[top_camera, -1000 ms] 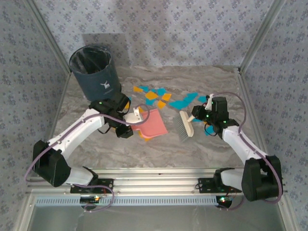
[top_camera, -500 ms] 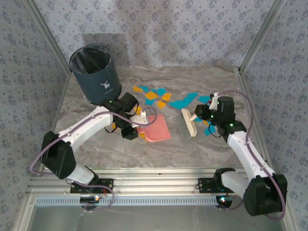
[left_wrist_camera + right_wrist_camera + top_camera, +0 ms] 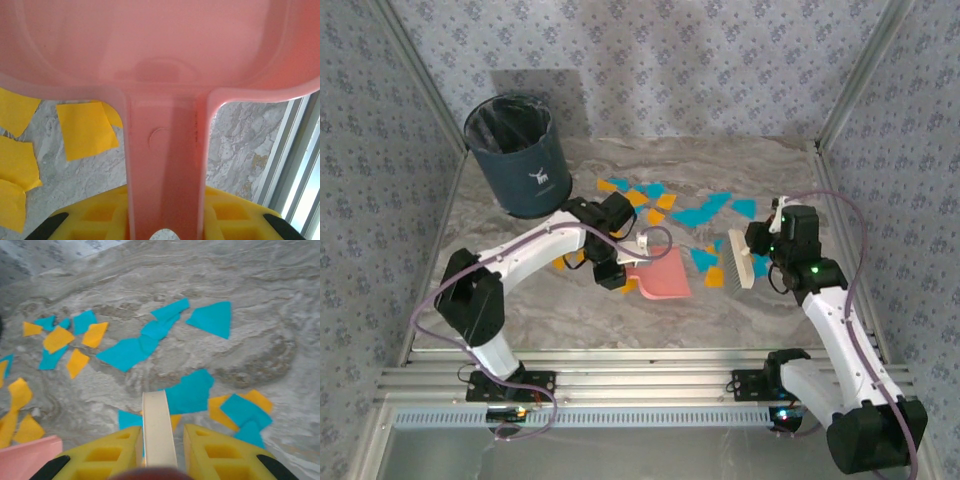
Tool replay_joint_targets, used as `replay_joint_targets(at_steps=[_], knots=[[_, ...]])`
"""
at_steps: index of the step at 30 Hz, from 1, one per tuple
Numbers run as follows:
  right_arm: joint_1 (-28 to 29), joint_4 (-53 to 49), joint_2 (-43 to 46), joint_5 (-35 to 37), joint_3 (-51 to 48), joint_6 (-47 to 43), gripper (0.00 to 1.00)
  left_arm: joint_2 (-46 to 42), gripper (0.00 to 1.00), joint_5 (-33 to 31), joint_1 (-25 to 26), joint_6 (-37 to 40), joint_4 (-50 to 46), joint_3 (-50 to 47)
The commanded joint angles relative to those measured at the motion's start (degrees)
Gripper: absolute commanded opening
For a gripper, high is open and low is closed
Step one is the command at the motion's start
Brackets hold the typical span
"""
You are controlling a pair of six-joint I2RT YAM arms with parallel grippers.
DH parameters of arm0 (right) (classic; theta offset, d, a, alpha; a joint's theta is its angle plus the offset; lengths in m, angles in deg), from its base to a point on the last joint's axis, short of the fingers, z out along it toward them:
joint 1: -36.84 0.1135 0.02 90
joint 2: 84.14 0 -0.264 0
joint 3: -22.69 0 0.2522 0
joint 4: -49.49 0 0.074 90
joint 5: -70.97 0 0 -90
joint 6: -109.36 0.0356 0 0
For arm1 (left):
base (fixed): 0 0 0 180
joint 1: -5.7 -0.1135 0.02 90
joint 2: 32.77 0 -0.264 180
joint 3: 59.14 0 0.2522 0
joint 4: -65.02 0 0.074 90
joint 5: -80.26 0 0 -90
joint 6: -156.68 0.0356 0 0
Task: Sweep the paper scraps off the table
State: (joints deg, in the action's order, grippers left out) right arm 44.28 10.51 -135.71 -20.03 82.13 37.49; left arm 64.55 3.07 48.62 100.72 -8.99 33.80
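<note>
Top external view: the right gripper point(image 3: 766, 240) clamps the brush point(image 3: 740, 262), its long head running near-to-far. Some paper scraps point(image 3: 705, 258) lie on the table point(image 3: 550, 312) just left of it, between brush and pink dustpan point(image 3: 662, 276), whose handle the left gripper point(image 3: 630, 245) pinches; more lie farther back.

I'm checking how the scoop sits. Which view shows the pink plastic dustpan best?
Top external: most of the pink plastic dustpan shows from above, outline and mouth clear. Left wrist gives its handle and rear wall close up; right wrist catches one pink corner.
</note>
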Motion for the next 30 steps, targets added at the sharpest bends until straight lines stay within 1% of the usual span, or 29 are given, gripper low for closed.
replay_joint_targets(at_steps=[1,8,11,18,24,30], knots=[[1.3,-4.0,1.1,7.5,2.8,-3.1,0.00,2.5,0.00,-0.5,0.8,0.7,-3.7,3.0],[6.0,-4.0,1.0,14.4,1.4,-4.4,0.00,6.7,0.00,-2.7,1.5,0.5,-6.2,6.5],[7.3,-3.5,0.5,15.7,1.0,-4.4,0.00,8.9,0.00,-3.4,1.6,0.5,-7.8,8.5],[8.5,-0.8,-1.5,14.6,-0.5,-3.2,0.00,13.8,0.00,-3.8,1.7,-1.3,-11.5,13.6],[9.4,0.7,-3.6,13.7,-1.1,-2.4,0.00,16.4,0.00,-2.8,1.9,-1.7,-12.8,16.7],[10.9,2.0,-5.1,13.3,-1.7,-1.6,0.00,20.2,0.00,-4.0,2.0,-3.1,-14.7,20.3]])
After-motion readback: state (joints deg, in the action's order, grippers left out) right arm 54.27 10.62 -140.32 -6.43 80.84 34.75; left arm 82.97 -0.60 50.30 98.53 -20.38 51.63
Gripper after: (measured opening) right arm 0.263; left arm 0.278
